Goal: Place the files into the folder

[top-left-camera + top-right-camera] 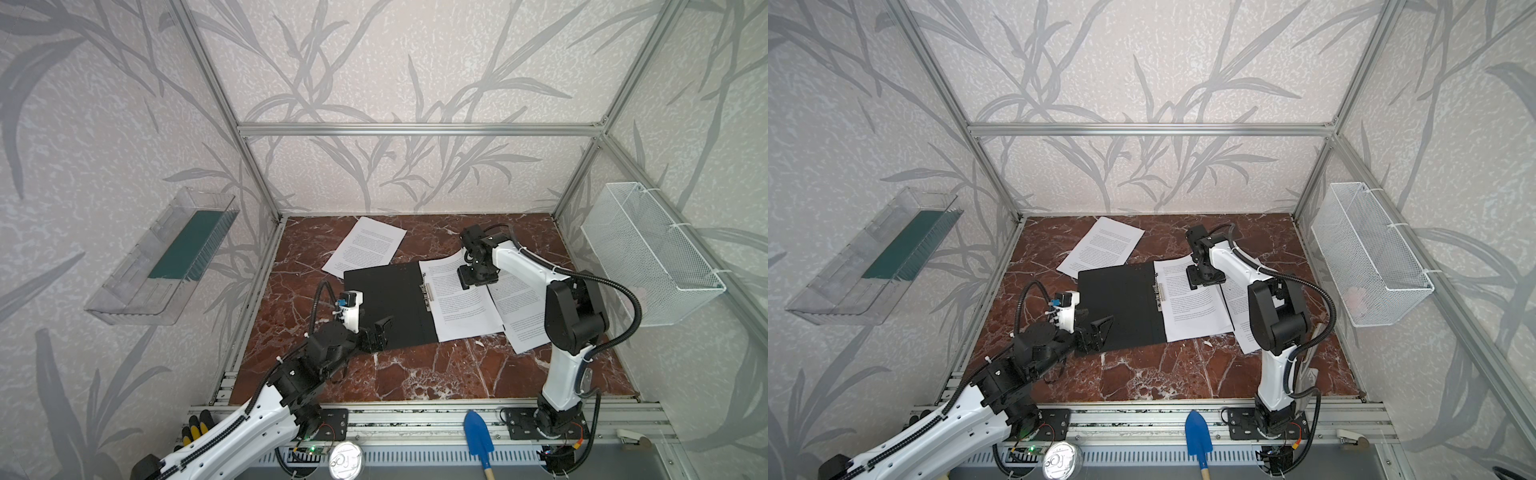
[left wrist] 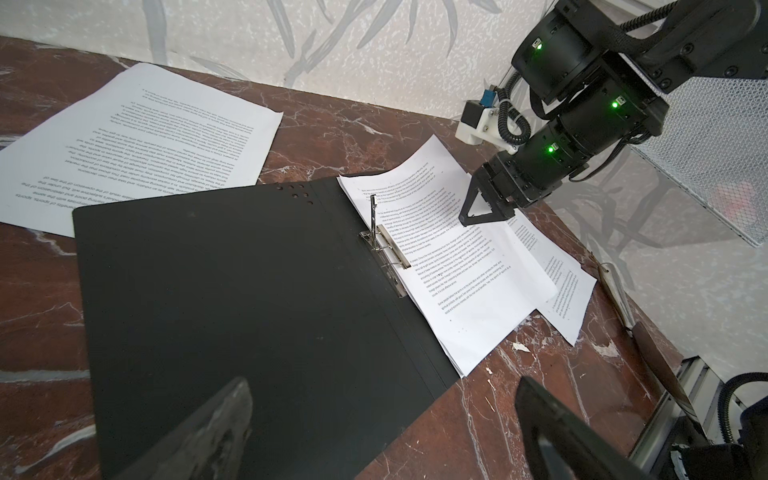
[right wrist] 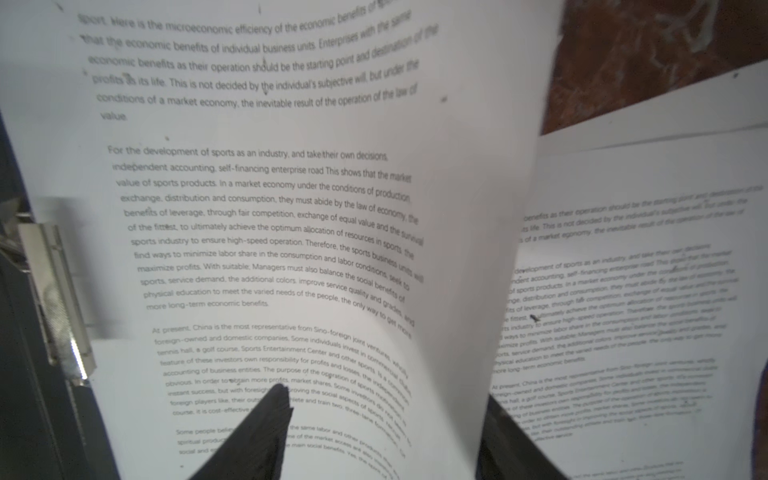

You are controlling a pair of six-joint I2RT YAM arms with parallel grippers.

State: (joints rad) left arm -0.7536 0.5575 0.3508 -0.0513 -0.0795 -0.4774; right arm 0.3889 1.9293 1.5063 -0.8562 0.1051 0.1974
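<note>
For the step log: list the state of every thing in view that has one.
Thin black rectangular folder: open, lying flat.
Metal spine clip: lever raised.
White printed paper sheet on the folder's right half: outer edge curled up.
White sheet beneath it: flat, sticking out sideways.
White sheet beyond the folder: flat, loose.
Left hand: open, empty.
Right hand: open, astride the curled edge.

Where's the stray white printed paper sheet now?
The white printed sheet lies at the back, left of centre in both top views, touching the far corner of the open black folder.
</note>
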